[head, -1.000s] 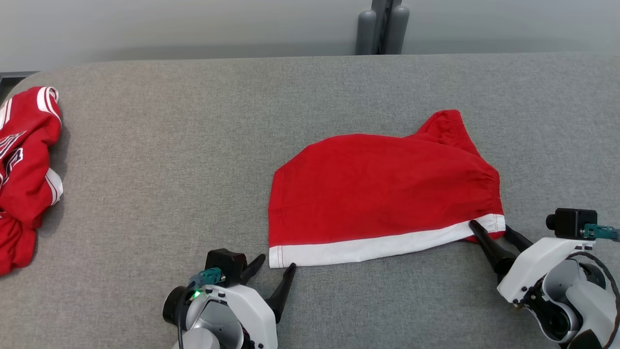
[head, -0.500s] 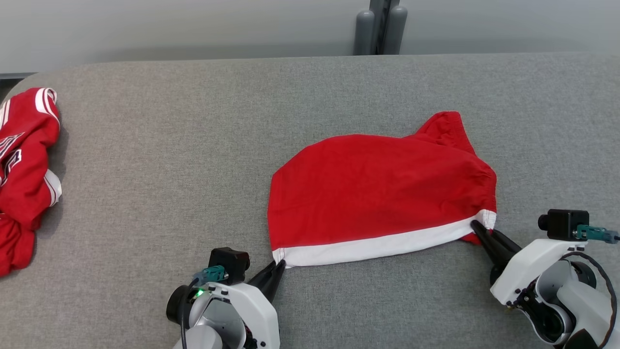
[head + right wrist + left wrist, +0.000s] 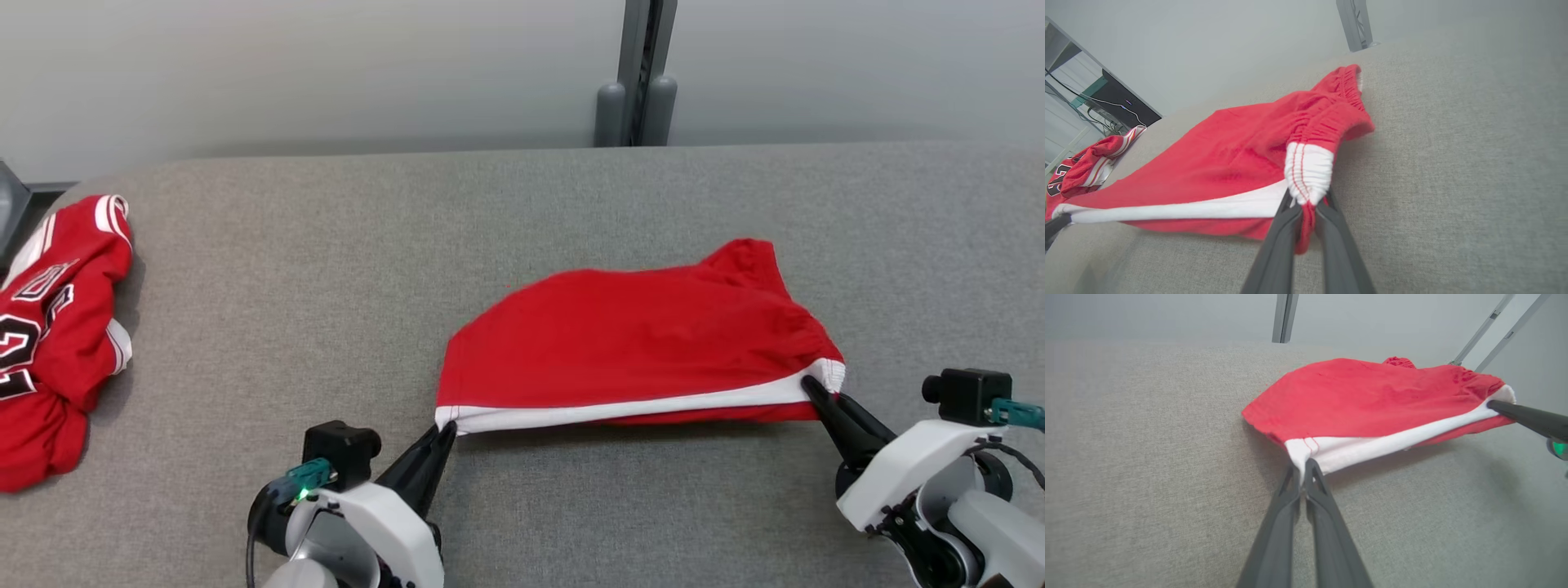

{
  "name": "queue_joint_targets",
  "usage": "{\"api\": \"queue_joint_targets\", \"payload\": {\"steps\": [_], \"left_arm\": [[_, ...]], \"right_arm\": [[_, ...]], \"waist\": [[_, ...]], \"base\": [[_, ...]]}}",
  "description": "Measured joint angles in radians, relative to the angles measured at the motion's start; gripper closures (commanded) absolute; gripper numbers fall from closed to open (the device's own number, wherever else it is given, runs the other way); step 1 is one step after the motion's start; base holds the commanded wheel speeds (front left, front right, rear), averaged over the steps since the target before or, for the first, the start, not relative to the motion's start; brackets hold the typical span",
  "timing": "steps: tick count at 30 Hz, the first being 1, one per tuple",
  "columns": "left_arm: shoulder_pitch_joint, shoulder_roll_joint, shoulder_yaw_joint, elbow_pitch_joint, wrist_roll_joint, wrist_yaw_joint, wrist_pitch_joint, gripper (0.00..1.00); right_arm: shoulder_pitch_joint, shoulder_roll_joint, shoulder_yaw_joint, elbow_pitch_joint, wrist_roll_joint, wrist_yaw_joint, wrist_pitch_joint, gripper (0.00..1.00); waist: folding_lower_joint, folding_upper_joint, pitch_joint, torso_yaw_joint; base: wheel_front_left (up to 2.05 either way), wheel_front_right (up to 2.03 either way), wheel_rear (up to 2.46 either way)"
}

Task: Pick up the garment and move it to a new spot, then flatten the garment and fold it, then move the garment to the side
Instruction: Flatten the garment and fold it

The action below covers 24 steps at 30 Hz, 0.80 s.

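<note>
The red cotton shorts with a white side stripe and a gathered elastic waistband (image 3: 645,343) lie right of the middle of the grey fabric-covered counter (image 3: 286,269). Their near edge is raised off the surface and pulled taut, while the far part rests flat. The left end effector (image 3: 446,428) is clenched on the white hem corner, and the right end effector (image 3: 809,383) is clenched on the white end of the waistband. Gripping both ends of the stripe keeps that edge straight, which I judge suits carrying it over for a fold or drawing the cloth flat. Both arms reach in low from the near side, their dark fingers slanting toward the garment. A crumpled red jersey with white trim (image 3: 57,327) lies well apart at the counter's left end.
</note>
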Motion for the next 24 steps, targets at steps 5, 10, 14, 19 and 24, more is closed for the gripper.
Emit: {"api": "queue_joint_targets", "payload": {"steps": [5,10,14,19,24], "left_arm": [[0.061,0.044,0.014,-0.132,-0.022,0.002,0.044,1.00],[0.147,0.097,0.042,-0.356,-0.046,0.045,0.107,1.00],[0.202,0.122,0.050,-0.491,-0.053,0.081,0.159,1.00],[0.217,0.132,0.052,-0.557,-0.059,0.095,0.189,1.00],[0.149,0.159,0.056,-0.575,-0.019,0.102,0.207,1.00]], "right_arm": [[0.034,-0.032,-0.013,-0.055,-0.009,0.000,-0.014,1.00],[0.085,-0.058,-0.089,-0.168,-0.034,0.001,-0.015,1.00],[0.141,-0.060,-0.154,-0.263,-0.059,0.001,-0.016,1.00],[0.165,-0.058,-0.180,-0.322,-0.095,0.001,-0.017,1.00],[0.131,-0.066,-0.190,-0.341,-0.127,0.001,-0.002,1.00]], "waist": [[0.0000,0.0000,-0.039,0.003],[0.0000,0.0001,-0.059,-0.001],[0.0000,0.0000,-0.059,-0.005],[0.0000,0.0000,-0.058,-0.012],[0.0000,0.0000,-0.043,-0.014]], "base": [[0.00,0.00,0.00],[0.00,0.00,0.00],[0.00,0.00,0.00],[0.00,0.00,0.00],[0.00,0.00,0.00]]}}
